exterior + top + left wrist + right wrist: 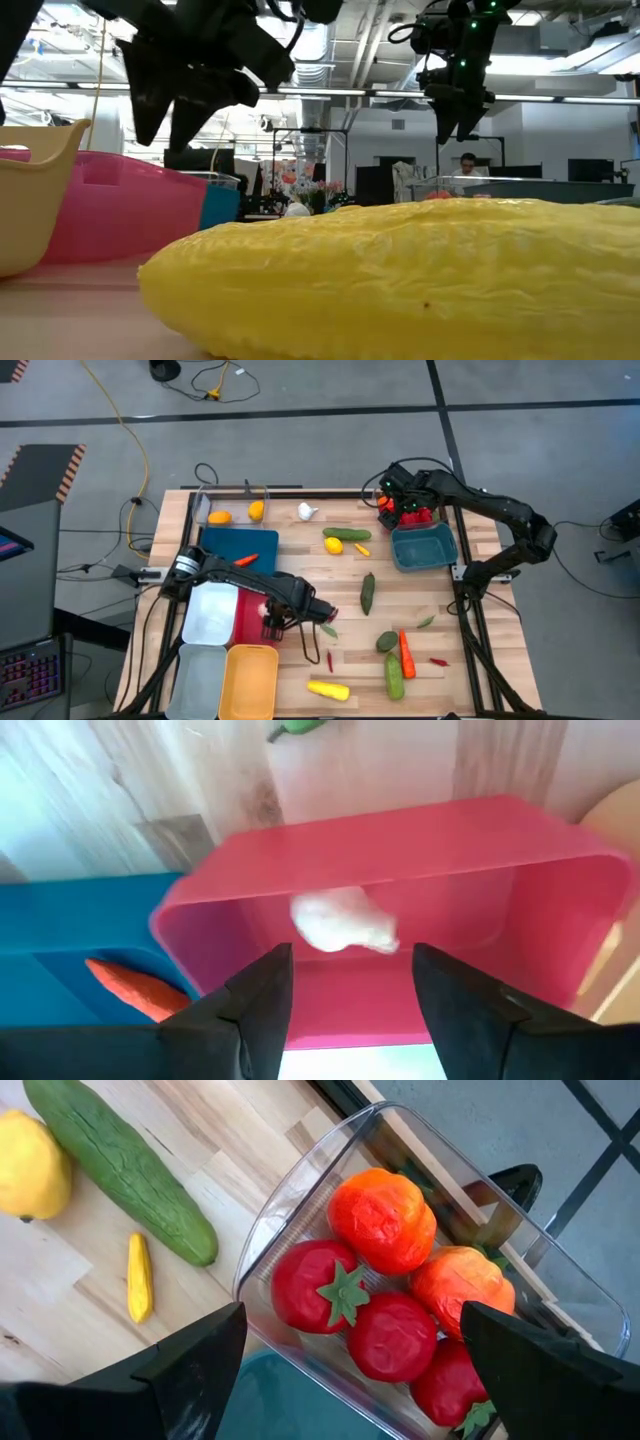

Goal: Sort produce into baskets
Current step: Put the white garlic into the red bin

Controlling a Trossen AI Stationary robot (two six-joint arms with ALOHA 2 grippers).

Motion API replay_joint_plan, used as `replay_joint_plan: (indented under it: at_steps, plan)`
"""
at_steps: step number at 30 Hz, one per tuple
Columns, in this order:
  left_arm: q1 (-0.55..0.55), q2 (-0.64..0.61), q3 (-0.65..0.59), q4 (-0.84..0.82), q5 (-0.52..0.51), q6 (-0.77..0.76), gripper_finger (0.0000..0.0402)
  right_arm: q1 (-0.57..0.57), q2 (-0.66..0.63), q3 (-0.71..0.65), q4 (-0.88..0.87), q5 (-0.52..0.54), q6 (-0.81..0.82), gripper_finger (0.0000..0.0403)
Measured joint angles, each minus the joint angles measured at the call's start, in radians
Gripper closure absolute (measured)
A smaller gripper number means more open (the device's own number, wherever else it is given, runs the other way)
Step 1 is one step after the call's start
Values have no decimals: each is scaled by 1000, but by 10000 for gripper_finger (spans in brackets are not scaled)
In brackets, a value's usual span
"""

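garlic (345,920), a lumpy white piece, lies loose inside the glossy red basket (560,900); above it we see our left gripper (350,995) with fingers parted, grasping nothing. at right, our right gripper (350,1370) hangs spread wide and empty over the clear bin (290,1210) of smooth tomatoes (315,1285).

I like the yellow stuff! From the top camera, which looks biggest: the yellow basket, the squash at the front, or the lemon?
1. Yellow basket, clearly biggest.
2. Squash.
3. Lemon, smallest.
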Motion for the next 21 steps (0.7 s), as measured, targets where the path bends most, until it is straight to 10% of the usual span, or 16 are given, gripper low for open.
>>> replay_joint_plan:
  at_steps: [11, 21]
  plan:
    - [202, -100, 23, 45, -165, 258, 207, 0, 0, 0, -28, -3, 0, 10]
    - [473, -122, 24, 423, -263, 438, 207, 1, 0, 0, -32, -3, 44, 10]
